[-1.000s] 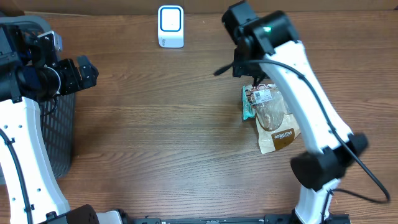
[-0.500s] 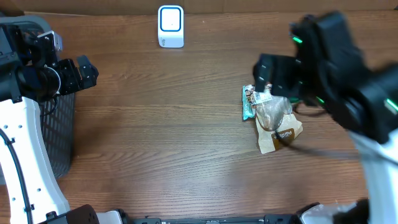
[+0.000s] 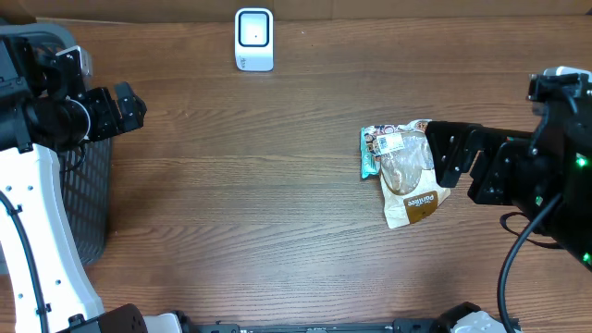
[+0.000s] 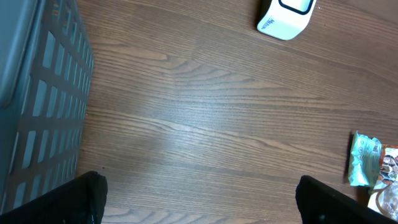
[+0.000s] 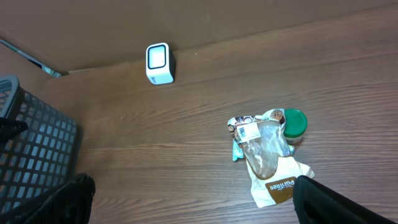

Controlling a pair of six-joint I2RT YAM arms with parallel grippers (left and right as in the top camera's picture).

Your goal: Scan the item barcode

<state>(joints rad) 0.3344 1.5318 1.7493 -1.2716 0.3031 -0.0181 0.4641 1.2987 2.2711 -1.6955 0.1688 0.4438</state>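
The right fingers (image 3: 451, 153) are spread wide and hold nothing. They hang over the desk (image 3: 277, 203), to the right of the snack bag (image 3: 412, 190). The bag lies flat toward the desk's right edge. The left fingers (image 3: 125, 106) are spread wide and empty too, by the dark basket (image 3: 88, 213) at the left edge. A white scanner (image 3: 253, 39) stands at the far edge.

crumpled tan snack bag (image 3: 407, 172) lying flat; white scanner (image 3: 253, 39) well apart.

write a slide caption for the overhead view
Snack bag lies free on the table, right fingers open beside it, scanner at the far edge.
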